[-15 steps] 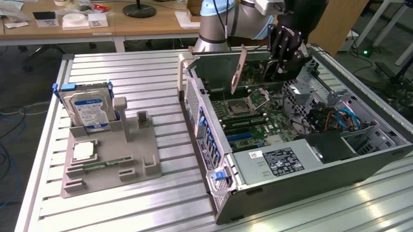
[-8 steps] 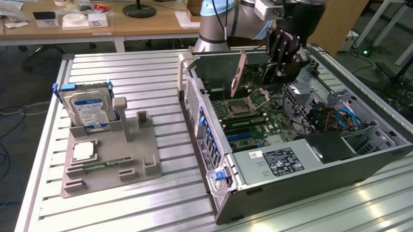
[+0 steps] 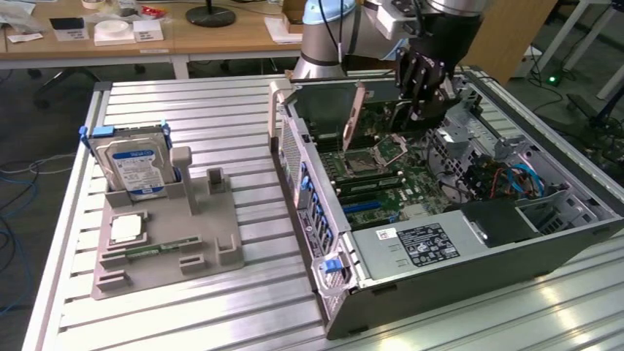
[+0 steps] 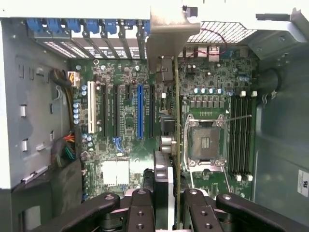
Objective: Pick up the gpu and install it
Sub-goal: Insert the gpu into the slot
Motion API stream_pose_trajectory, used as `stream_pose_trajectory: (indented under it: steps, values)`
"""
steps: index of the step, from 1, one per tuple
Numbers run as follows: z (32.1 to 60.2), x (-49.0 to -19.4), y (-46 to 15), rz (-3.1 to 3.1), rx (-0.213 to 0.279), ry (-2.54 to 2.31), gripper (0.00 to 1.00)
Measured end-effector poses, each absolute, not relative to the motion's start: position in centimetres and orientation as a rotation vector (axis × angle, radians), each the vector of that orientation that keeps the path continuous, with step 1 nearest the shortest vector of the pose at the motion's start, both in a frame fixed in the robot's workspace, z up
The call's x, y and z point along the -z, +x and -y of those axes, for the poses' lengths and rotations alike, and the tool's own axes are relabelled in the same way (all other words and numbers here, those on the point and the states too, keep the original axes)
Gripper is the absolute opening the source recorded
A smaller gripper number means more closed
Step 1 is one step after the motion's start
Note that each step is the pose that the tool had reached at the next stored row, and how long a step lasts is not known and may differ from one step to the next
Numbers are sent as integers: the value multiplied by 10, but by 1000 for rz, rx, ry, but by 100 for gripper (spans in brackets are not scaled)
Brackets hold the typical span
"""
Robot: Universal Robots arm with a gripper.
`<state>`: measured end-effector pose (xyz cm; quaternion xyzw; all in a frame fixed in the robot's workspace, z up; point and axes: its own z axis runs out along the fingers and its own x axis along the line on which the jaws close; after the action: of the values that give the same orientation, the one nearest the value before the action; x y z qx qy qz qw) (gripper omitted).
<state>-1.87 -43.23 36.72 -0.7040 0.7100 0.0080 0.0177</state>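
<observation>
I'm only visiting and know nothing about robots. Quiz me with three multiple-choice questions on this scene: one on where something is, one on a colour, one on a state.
1. Where is the drive?
A. Flat on the floor
B. On the desk behind
C. Upright in the grey holder, on the exterior view's left of the case

2. The drive's label is:
A. blue and white
B. red
C. yellow

3. The gripper is:
A. open and empty
B. shut on the gpu
C. shut on the drive

Answers:
1 C, because the drive stands on edge in the holder beside the open case.
2 A, because the label shows blue with white print.
3 B, because the wrist view has the thin card edge-on between the fingers, over the motherboard.
</observation>
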Motion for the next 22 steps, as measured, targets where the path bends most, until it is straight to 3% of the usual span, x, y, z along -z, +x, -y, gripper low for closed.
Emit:
stream_pose_trajectory:
  steps: [22]
  values:
    - [436, -334, -31, -2225, -21, -2170, 28]
